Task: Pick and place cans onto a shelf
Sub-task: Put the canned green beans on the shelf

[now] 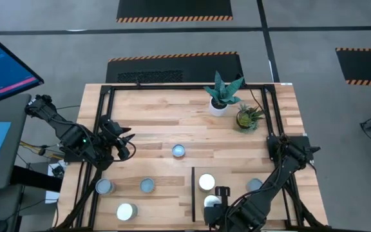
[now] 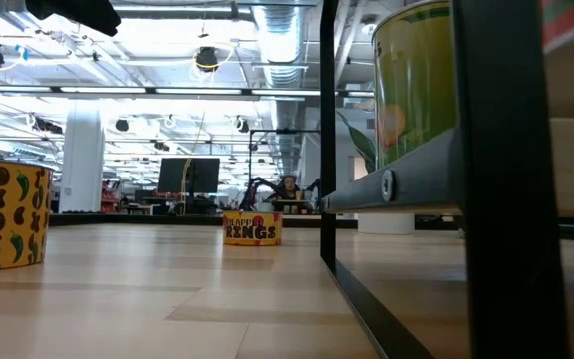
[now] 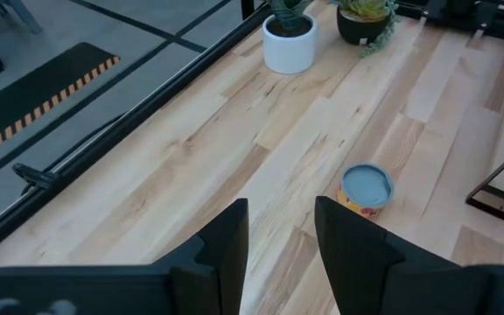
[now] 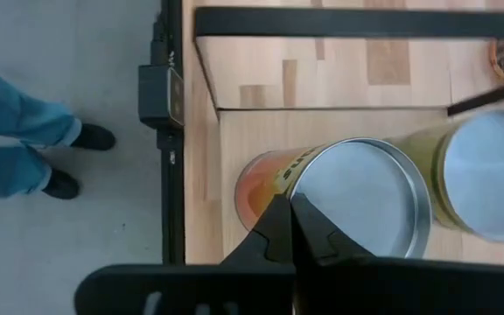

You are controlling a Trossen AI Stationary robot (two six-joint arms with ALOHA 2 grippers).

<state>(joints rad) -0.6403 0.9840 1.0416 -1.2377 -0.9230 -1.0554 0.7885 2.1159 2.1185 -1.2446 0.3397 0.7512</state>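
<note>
My right tool point(image 4: 291, 229) has its fingers pressed together and holds nothing; it hovers just above a can point(image 1: 212, 202) standing on the shelf point(image 1: 237, 193) at the tabletop's point(image 1: 160, 116) six o'clock edge. A second white-topped can point(image 1: 206, 182) stands just beside it toward twelve o'clock, and a blue-topped one point(image 1: 254, 185) sits further toward three o'clock on the same panel. My left tool point(image 3: 280, 254) is held parted and empty at the nine o'clock side, aimed at the blue-topped can point(image 3: 366, 189) near the tabletop's centre.

The risk I see: my right tool's closed tips are so near the can's rim that any sideways pull could tip it into its neighbour, so lifting straight up looks safer. On the left, a skewed approach could nudge the centre can away instead of bracketing it.

Three more cans point(image 1: 104, 187) wait at seven o'clock, apart from one another. Two potted plants point(image 1: 223, 95) stand toward one o'clock, clear of both paths. The black frame rail point(image 1: 193, 193) along the shelf's nine o'clock edge lies between the loose cans and the shelf, so a carried can must clear it
</note>
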